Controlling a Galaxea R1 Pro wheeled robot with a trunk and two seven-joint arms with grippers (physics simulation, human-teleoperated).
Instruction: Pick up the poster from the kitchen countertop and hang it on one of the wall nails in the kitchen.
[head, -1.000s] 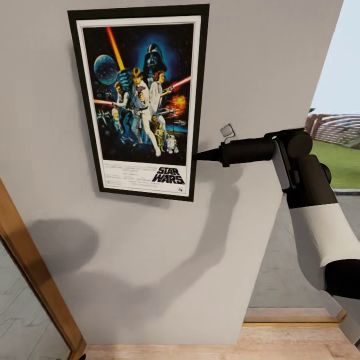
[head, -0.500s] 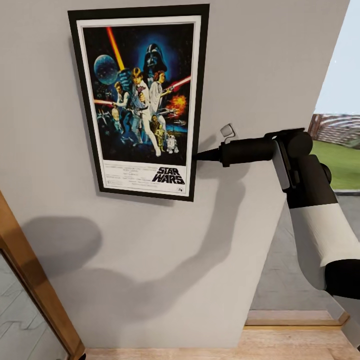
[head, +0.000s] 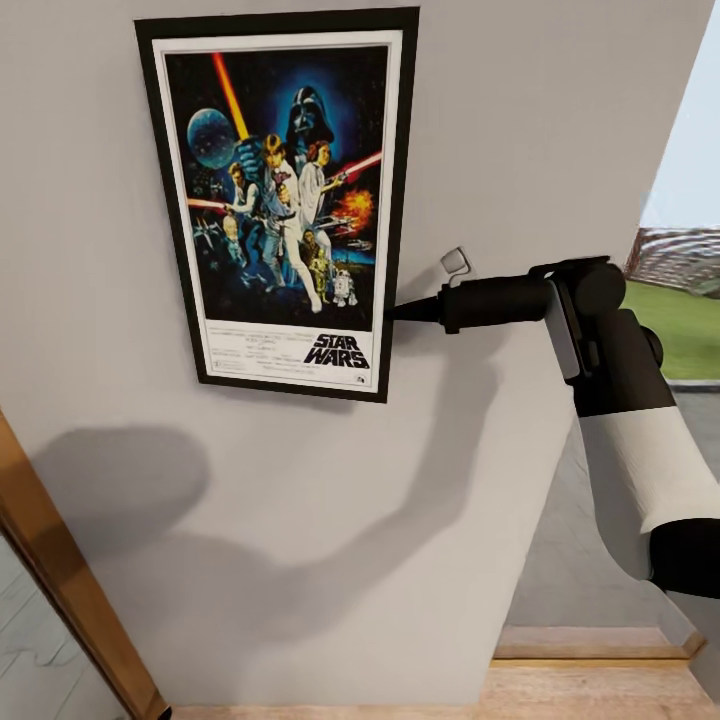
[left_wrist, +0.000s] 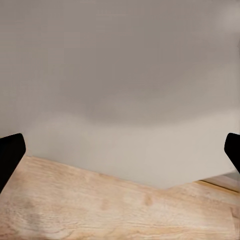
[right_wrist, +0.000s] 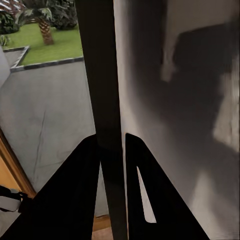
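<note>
- Holding the poster (head: 280, 200) flat vs. the grey wall (head: 520, 130): right gripper (head: 400, 312) pinches its right frame edge, low on that side, arm coming in from the right in head view.
- Right wrist view: both dark fingers (right_wrist: 80, 185) sit clenched on either side of the thin black frame edge (right_wrist: 102, 75) – grasping the poster, not released.
- Poster position: portrait, upright, only a slight tilt in head view, high on the wall, well off the countertop (none in view here). Top edge runs close to the top of head view.
- Small pale metal fitting (head: 455, 262) sticks out of the wall just right of the frame, above the gripper – prob. a wall nail, too small to be sure. Can't tell whether the poster's back is caught on any nail; nothing behind the frame is visible.
- Left gripper (left_wrist: 120, 150): two dark fingertips (left_wrist: 10, 155) sit at opposite edges of the left wrist view, wide apart, nothing between – released, facing wall base and wood floor (left_wrist: 100, 210).
- Step, as I judge it: pickup done, hang in hand – final seating on the nail.
- Next move needs: small careful adj. so the frame settles on a nail, then let the right fingers go slowly and back away straight, w/o dragging the frame sideways.
- Risk: if not hooked, the poster drops on release.
</note>
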